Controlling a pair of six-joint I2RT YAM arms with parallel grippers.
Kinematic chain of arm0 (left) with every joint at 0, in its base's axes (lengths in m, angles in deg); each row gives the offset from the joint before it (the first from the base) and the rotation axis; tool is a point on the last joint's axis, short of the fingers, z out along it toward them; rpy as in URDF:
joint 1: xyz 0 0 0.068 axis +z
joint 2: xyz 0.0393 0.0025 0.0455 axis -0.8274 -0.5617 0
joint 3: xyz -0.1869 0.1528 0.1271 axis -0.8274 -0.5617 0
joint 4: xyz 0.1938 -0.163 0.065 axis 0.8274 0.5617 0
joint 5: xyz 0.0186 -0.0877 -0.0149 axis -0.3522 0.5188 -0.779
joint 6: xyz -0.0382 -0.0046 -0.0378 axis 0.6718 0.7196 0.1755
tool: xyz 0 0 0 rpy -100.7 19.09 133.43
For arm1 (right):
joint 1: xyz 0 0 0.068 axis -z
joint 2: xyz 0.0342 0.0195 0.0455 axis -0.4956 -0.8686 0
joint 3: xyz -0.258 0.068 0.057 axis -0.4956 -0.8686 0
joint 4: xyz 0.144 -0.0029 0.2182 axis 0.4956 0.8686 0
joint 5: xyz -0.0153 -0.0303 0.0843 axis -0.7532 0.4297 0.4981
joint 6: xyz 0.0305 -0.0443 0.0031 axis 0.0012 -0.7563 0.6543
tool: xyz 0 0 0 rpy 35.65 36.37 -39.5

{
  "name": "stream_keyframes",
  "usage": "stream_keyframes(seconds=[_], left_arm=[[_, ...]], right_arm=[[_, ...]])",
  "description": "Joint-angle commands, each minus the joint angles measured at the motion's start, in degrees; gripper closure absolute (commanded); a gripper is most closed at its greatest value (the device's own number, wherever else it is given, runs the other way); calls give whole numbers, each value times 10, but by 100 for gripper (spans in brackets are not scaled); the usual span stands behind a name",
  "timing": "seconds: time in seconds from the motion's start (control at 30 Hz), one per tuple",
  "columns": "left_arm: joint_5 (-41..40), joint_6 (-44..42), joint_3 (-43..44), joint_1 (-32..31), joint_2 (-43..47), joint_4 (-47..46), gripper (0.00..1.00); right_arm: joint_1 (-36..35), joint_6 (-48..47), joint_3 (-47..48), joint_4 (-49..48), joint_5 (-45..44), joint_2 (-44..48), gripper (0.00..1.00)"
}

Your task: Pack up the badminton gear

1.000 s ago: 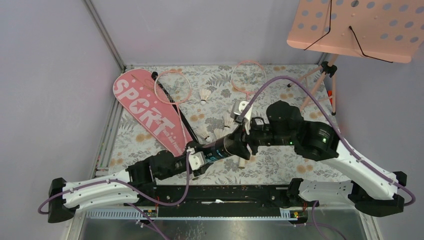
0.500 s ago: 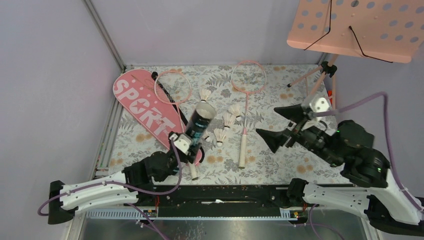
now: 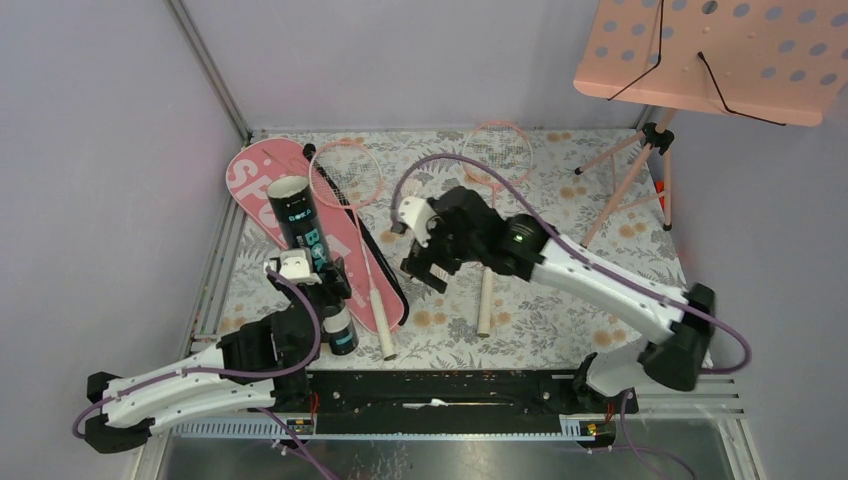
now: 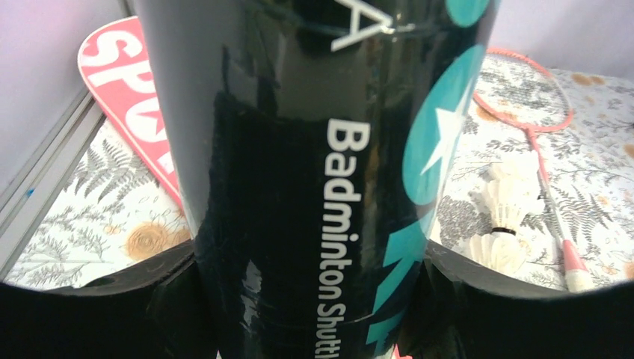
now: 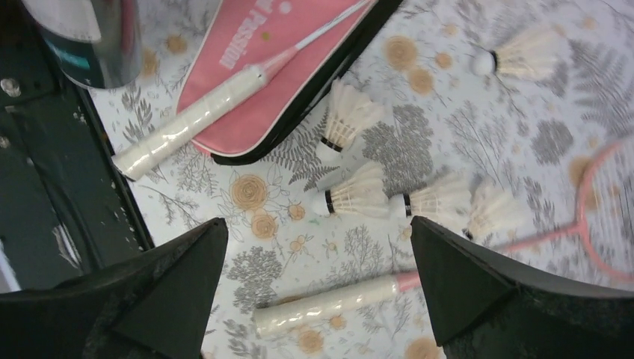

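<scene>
Here the left hand [image 3: 325, 288] is clamped round the lower half of the black tube [image 3: 303, 225], holding it roughly upright with its open mouth up, near the left front of the surface [image 3: 600, 200]. The left wrist view shows the tube's glossy wall pressed between both fingers. It looks stiff and light but slick, so a low, firm hold suits it. A squeeze near the open rim would more likely dent it. Whether anything already lies inside the tube I cannot tell from these views.

The right hand [image 5: 325, 284] hangs with its fingers wide apart and holding nothing. It is well above a cluster of white feather shuttlecocks [image 5: 359, 196] lying on their sides mid-surface, and one more lies apart from them. These are nearly weightless and fragile. The feather skirt would crush or bend under a hard pinch, so the better hold is probably at the cork end or the banded neck, closed gently.

One pink racket [image 3: 345, 172] rests partly on the pink cover [image 3: 250, 180], with its white handle across the cover's lower end. The other racket [image 3: 486, 300] lies on the surface beside the shuttlecocks. Neither racket is packed yet. Their frames are thin and springy, so the wrapped handle is the safest place to grip them.
</scene>
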Motion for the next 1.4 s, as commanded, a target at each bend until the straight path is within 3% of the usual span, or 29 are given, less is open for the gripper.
stream_keyframes(seconds=[0.0, 0.17, 0.4, 0.6, 0.93, 1.03, 1.17, 1.3, 1.37], left_arm=[[-52, 96, 28, 0, 22, 94, 87], [-22, 96, 14, 0, 51, 101, 87], [-14, 93, 12, 0, 45, 101, 86], [-16, 89, 18, 0, 6, 101, 86], [-20, 98, 19, 0, -16, 108, 86], [-21, 98, 16, 0, -12, 108, 86], [-23, 101, 12, 1, -5, 108, 85], [-23, 105, 9, 1, -2, 108, 85], [-23, 106, 9, 0, -3, 108, 85]], right_arm=[[23, -219, 86, 48, 167, -114, 0], [33, -374, 148, 90, 209, -239, 0], [79, -400, 308, 186, 269, -396, 0], [105, -432, 391, 280, 313, -483, 2], [105, -419, 584, 392, 302, -636, 7], [105, -422, 582, 398, 302, -643, 10], [105, -441, 569, 425, 313, -636, 24], [105, -440, 582, 454, 323, -628, 64], [105, -439, 587, 463, 332, -620, 79]])
